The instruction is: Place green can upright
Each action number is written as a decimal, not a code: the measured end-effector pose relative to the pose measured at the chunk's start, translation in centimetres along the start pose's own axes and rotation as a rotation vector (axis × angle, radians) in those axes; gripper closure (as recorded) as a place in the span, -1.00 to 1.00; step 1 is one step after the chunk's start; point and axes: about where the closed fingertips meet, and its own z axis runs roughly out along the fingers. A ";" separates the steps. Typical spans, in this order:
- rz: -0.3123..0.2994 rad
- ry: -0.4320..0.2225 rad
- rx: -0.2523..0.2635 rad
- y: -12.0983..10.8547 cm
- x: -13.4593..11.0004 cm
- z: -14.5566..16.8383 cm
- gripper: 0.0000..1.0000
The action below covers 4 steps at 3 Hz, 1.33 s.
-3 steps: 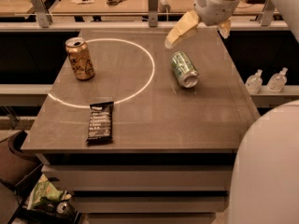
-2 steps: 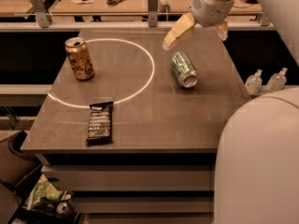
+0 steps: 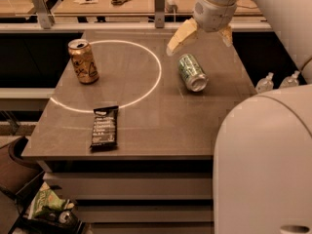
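Observation:
The green can (image 3: 191, 71) lies on its side on the right part of the grey table (image 3: 146, 126), its silver end facing the front right. My gripper (image 3: 199, 39) hangs just above and behind the can, open, with one pale finger (image 3: 178, 37) at the left and the other (image 3: 227, 36) at the right. It holds nothing and does not touch the can.
A copper-gold can (image 3: 83, 61) stands upright at the table's left, inside a white circle line (image 3: 155, 77). A black snack bar wrapper (image 3: 104, 126) lies near the front edge. My white arm body (image 3: 263, 160) fills the lower right. Two small bottles (image 3: 278, 81) stand beyond the table's right edge.
The gripper has moved slightly left and down toward the lying green can. My arm body now covers more of the lower right. The can has not moved.

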 end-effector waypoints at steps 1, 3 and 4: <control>0.000 0.001 0.000 0.0 0.0 0.0 -1.00; -0.002 0.076 0.006 0.8 0.1 2.4 -1.00; 0.006 0.100 0.003 1.0 0.5 3.3 -1.00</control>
